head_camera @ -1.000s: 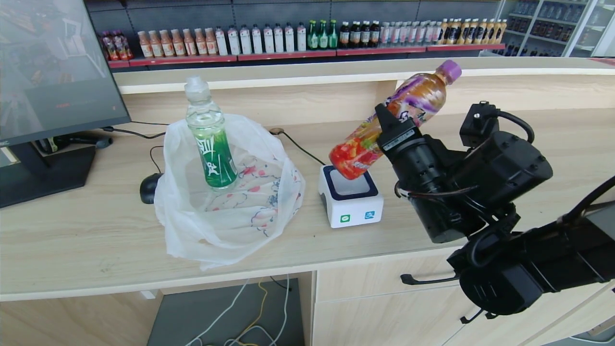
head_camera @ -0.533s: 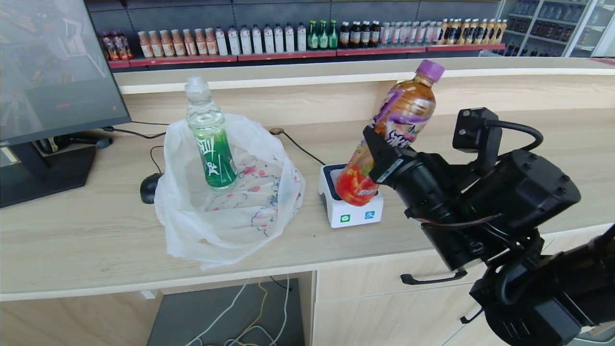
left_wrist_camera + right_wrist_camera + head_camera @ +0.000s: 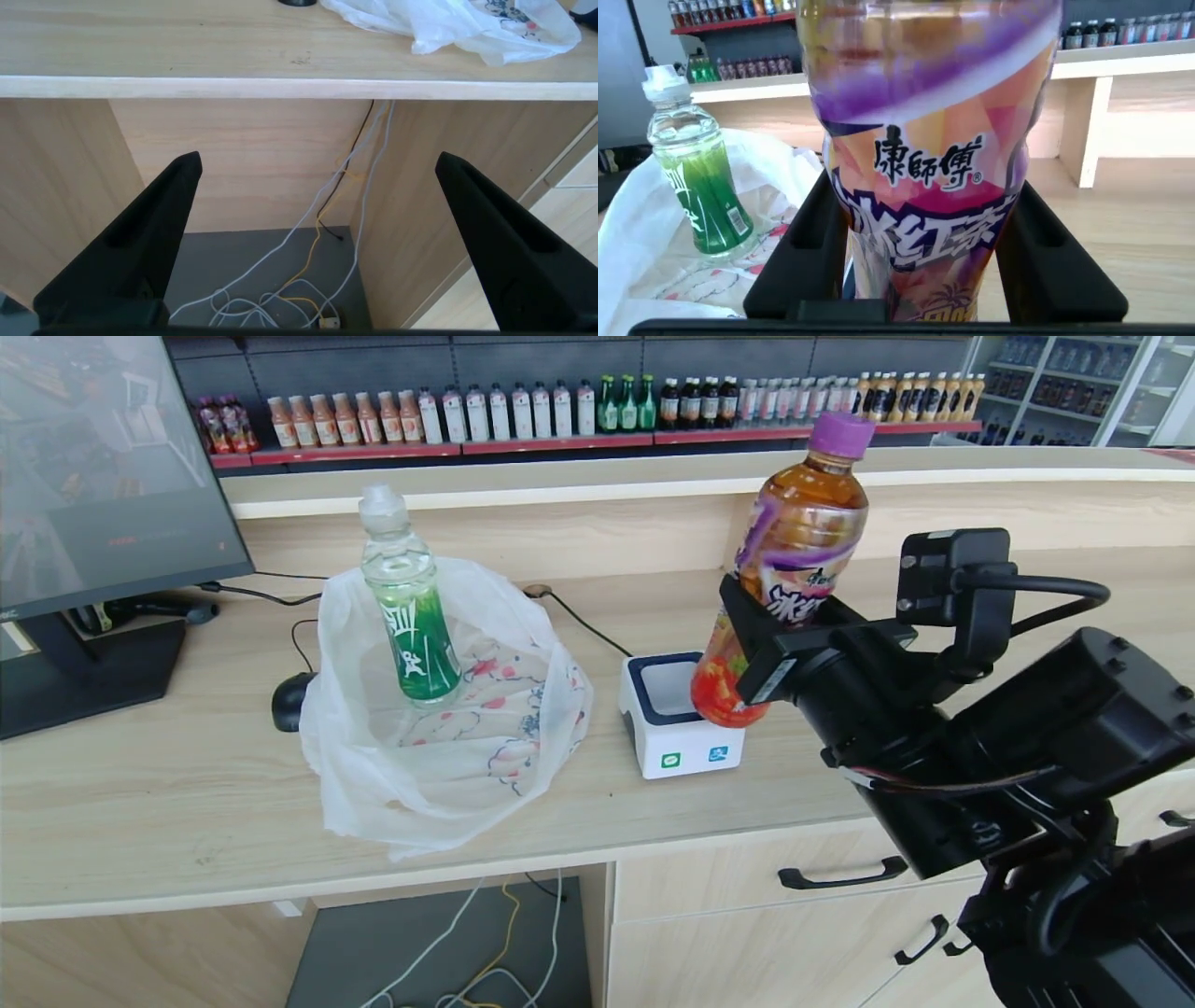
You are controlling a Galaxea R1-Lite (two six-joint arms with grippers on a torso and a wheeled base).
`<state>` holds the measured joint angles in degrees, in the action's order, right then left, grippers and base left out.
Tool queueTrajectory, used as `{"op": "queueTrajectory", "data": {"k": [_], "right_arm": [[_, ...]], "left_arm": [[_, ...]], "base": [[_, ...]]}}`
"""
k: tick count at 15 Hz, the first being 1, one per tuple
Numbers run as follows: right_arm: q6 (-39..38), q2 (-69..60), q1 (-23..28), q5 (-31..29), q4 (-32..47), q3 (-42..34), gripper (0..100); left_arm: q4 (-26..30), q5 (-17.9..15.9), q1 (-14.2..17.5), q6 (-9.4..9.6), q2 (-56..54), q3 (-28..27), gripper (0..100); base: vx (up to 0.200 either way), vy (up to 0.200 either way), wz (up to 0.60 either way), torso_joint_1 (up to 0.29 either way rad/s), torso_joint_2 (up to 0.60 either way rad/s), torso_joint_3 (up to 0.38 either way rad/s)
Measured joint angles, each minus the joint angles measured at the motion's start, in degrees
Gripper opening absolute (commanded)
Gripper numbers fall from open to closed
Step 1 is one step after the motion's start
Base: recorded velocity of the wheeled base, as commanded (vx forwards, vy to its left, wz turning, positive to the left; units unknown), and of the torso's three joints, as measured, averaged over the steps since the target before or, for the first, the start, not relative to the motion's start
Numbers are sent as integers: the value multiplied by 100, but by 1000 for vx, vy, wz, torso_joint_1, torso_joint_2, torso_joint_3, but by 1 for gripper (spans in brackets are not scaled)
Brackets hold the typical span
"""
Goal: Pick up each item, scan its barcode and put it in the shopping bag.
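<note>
the tea bottle point(image 3: 794, 560) is gripped nearly upright by the right fingers point(image 3: 747, 616), over the scanner's point(image 3: 677, 728) right edge — scanning seems in hand. next it must be lowered into the bag point(image 3: 448, 756), beside the green bottle point(image 3: 411, 616). the left fingers point(image 3: 140, 243) are spread, empty.

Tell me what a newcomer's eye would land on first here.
The tea bottle draws the eye first, held upright in the right jaws by the scanner's right edge. Next comes the green bottle, standing in the bag on the counter, left of the scanner.
</note>
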<state>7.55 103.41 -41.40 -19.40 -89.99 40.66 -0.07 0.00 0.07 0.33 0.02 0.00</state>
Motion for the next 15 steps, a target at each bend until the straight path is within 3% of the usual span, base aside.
{"op": "queueTrajectory", "data": {"k": [5,15], "right_arm": [[35,20,4,33,9,190,0],[-121,402,2,32,9,772,0]], "left_arm": [[0,2,2,-6,0,0,100],[0,2,0,-9,0,0,100]], "base": [[0,0,0,0,0,0],[0,200,0,2,3,1]]}}
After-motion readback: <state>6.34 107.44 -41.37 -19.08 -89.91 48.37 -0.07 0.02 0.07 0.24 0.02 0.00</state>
